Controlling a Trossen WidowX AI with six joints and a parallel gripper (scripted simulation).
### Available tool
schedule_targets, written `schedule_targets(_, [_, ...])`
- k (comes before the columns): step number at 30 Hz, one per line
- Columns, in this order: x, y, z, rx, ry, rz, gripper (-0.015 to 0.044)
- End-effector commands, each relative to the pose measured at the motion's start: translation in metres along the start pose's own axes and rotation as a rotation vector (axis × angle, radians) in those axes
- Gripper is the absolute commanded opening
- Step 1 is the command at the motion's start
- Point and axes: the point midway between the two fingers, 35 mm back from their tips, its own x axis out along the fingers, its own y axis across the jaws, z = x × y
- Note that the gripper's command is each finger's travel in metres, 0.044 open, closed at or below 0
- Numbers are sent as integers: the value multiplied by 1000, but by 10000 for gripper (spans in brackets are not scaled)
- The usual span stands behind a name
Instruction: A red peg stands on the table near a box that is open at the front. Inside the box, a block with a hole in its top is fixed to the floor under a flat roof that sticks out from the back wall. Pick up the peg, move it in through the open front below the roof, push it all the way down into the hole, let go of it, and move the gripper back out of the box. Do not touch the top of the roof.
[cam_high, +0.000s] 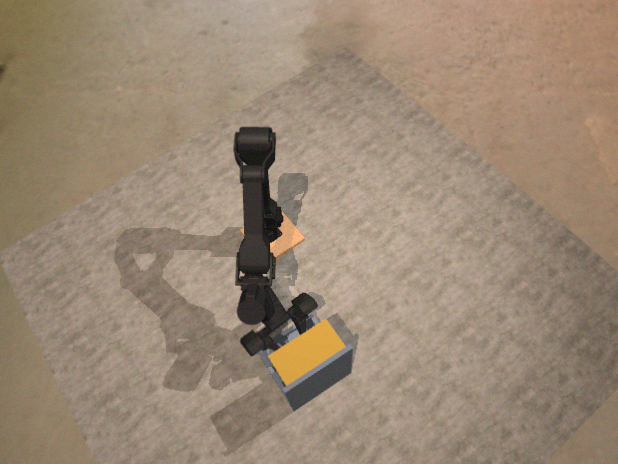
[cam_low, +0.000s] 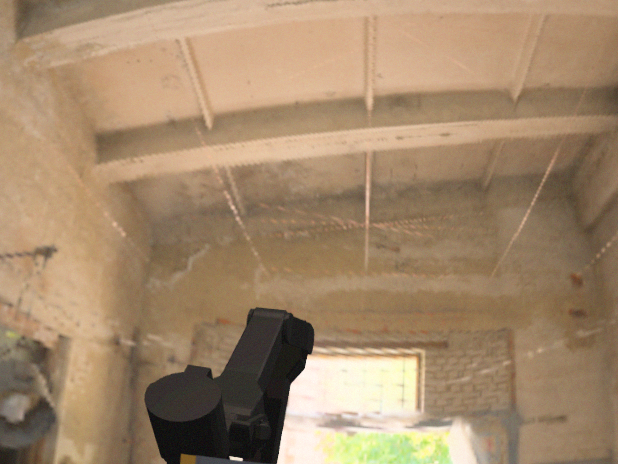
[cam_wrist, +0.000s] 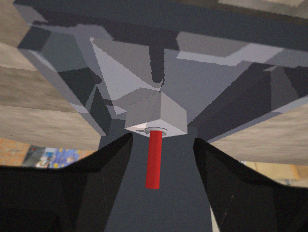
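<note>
The red peg (cam_wrist: 153, 162) has one end at the round hole of the light grey block (cam_wrist: 174, 117) and sticks out of it. How deep it sits is hard to tell. My gripper (cam_wrist: 163, 140) (cam_high: 287, 336) is open, with a gap between each black finger and the peg. The fingers are at the open front of the blue-grey box (cam_high: 322, 377) (cam_wrist: 235, 100). The yellow-orange roof (cam_high: 307, 352) hides the back of the box in the top view. Only a sliver of the roof (cam_low: 187, 459) shows in the exterior view. The peg is hidden in the top and exterior views.
The box's side walls stand on both sides of the block. An orange square plate (cam_high: 292, 237) lies under the arm, well away from the box. The black arm (cam_high: 253, 210) reaches over it towards the box front.
</note>
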Motion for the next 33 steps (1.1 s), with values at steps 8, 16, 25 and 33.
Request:
schedule_targets(8, [-42,4,-2,-10,-2,2,440])
schedule_targets(16, [-78,2,-3,-10,-4,1,440])
schedule_targets(25, [-115,-7,-1,-8,1,1,440])
schedule_targets(33, [-116,-8,-1,-7,1,1,440])
